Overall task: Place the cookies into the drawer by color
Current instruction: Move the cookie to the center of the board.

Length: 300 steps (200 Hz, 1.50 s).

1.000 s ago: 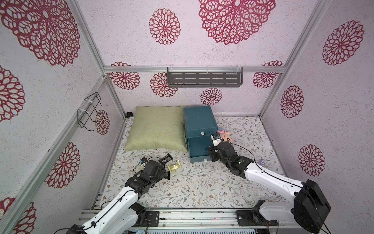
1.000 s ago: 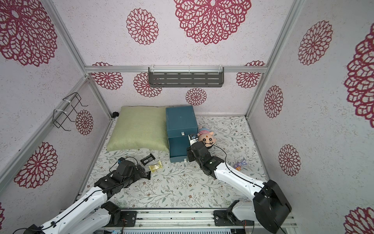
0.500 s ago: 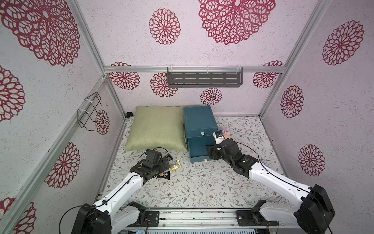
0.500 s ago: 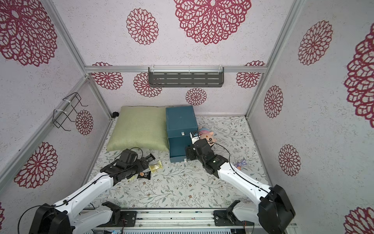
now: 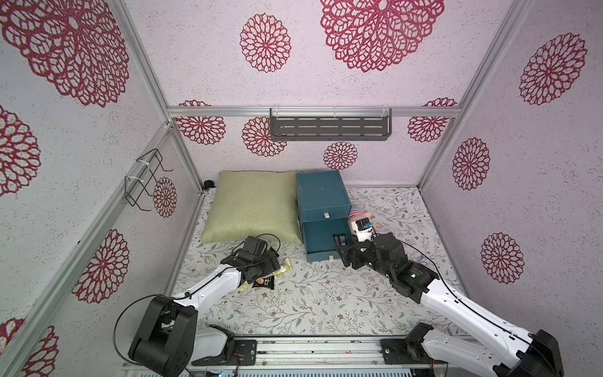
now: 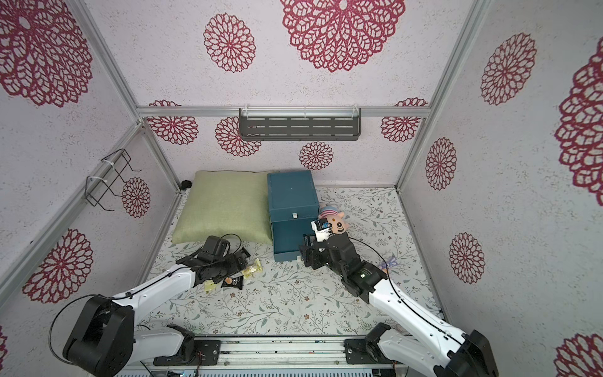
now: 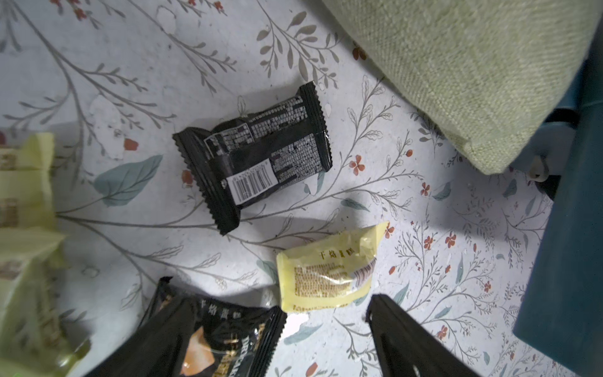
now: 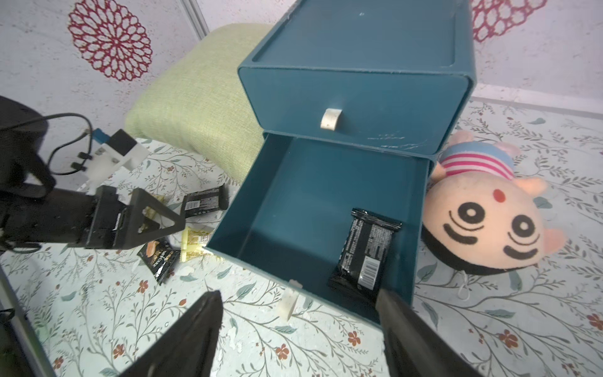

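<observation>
The dark teal box-shaped chest of drawers [image 5: 321, 196] stands at the floor's 12 o'clock. A lower drawer [image 8: 293, 196] is pulled out toward 6 o'clock. One glossy black wrapped cookie packet [image 8: 365, 254] lies inside it, against the 3 o'clock wall. The right gripper [image 8: 298, 298] hovers just off the drawer's front edge, jaws wide and empty.

At the chest's 8 o'clock, more cookies lie loose on the floral mat [image 7: 130, 98]. They are a black packet lying barcode-up [image 7: 254, 156], a yellow crinkly packet [image 7: 329, 271] and a black packet with an orange picture [image 7: 222, 339]. The left gripper [image 7: 282, 303] hangs low over that last one, jaws spread wide and gripping nothing.

A green woven cushion [image 5: 251, 205] lies at the chest's 9 o'clock. A peach plush toy [image 6: 339, 225] lies at its 3 o'clock.
</observation>
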Available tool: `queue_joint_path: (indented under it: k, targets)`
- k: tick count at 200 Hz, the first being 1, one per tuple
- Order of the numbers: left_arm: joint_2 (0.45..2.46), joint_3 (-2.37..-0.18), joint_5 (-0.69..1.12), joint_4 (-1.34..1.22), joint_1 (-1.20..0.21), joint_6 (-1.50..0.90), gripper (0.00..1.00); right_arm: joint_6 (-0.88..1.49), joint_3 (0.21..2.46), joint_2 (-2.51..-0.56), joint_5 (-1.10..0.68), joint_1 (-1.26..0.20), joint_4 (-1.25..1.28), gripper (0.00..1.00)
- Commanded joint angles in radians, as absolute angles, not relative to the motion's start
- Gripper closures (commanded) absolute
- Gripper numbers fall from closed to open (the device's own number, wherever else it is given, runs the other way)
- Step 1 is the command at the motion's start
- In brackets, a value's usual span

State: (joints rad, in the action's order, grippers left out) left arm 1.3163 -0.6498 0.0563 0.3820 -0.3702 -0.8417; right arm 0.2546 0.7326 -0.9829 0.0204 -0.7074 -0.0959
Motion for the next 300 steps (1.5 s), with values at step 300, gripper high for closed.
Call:
queue_joint_path:
  k: [300]
  targets:
    - [1.097,-0.373,0.146,0.216,-0.604,-1.039,0.06,0.284,0.592,-1.007,-0.061,-0.938,0.043,0.21]
